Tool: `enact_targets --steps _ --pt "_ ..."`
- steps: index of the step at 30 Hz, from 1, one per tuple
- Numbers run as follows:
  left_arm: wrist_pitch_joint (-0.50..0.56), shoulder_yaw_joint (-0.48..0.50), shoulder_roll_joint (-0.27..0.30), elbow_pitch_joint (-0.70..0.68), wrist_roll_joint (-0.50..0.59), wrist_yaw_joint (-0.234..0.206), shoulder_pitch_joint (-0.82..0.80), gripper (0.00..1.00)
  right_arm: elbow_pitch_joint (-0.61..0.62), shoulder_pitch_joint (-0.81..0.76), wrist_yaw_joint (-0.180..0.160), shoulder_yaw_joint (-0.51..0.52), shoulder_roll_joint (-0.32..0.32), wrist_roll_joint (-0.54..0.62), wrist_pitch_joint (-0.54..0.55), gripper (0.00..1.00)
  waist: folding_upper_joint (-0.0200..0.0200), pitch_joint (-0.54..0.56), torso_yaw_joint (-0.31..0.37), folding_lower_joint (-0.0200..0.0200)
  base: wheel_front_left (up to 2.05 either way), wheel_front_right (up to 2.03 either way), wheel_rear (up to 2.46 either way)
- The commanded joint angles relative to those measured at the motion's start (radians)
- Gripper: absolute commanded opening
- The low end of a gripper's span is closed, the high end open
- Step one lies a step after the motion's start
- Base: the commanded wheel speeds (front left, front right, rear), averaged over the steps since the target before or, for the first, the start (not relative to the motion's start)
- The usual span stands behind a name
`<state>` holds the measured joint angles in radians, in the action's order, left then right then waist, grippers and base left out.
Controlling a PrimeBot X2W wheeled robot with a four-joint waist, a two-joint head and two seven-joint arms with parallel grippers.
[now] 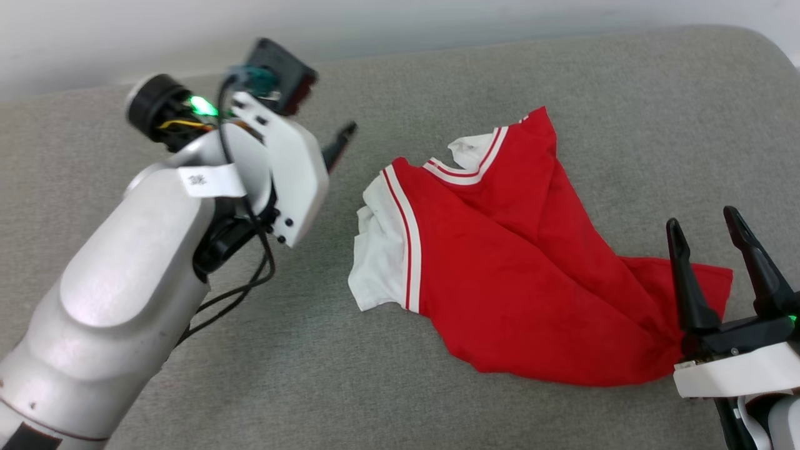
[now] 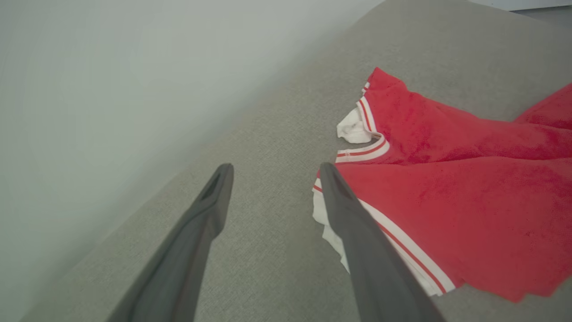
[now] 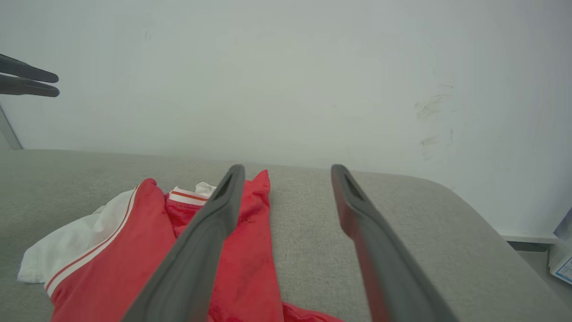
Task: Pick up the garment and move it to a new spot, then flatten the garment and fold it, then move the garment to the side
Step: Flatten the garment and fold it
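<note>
Left claw (image 2: 275,167) at 10 o'clock of garment (image 1: 500,262), spread wide, empty. Right claw (image 1: 701,217) at 4 o'clock by hem corner, parted, empty. Garment crumpled on grey cushion (image 1: 562,81).

We see the garment (image 1: 500,262), next to the right claw (image 1: 701,219), is soft red cloth, a bit fuzzy, not shiny. The grey cushion (image 1: 437,387) under the left claw (image 2: 275,172) is rough woven cloth. The right claw's fingers (image 3: 196,250) look dark, smooth and dull. The left arm (image 1: 125,269) is smooth, shiny silver.
</note>
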<state>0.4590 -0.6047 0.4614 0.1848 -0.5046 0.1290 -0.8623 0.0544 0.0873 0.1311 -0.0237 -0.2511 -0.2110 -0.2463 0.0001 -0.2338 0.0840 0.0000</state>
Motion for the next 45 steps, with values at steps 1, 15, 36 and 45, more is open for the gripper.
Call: enact_targets --steps 1,15,36,45 --pt "0.068 -0.071 0.026 0.002 -0.065 0.0 -0.047 1.0 0.003 0.017 -0.001 -0.006 0.002 0.005 -0.003 1.0 -0.0001 -0.019 0.017 0.0 0.0 0.0 0.0" --pt "0.324 -0.52 0.124 0.054 -0.332 0.0 -0.253 1.0 -0.004 0.091 -0.001 -0.058 0.006 0.027 -0.006 1.0 -0.0001 -0.131 0.08 0.0 0.0 0.0 0.0" --pt "0.07 -0.652 0.172 0.146 -0.384 0.0 -0.265 0.0 -0.059 0.083 -0.001 -0.06 0.0 0.039 -0.018 1.0 -0.0001 -0.074 0.034 0.0 0.0 0.0 0.0" --pt "-0.009 -0.603 0.34 0.125 -0.456 -0.054 -0.152 0.0 -0.059 0.048 -0.001 -0.06 -0.002 0.037 -0.007 1.0 -0.0001 -0.018 -0.045 0.0 0.0 0.0 0.0"
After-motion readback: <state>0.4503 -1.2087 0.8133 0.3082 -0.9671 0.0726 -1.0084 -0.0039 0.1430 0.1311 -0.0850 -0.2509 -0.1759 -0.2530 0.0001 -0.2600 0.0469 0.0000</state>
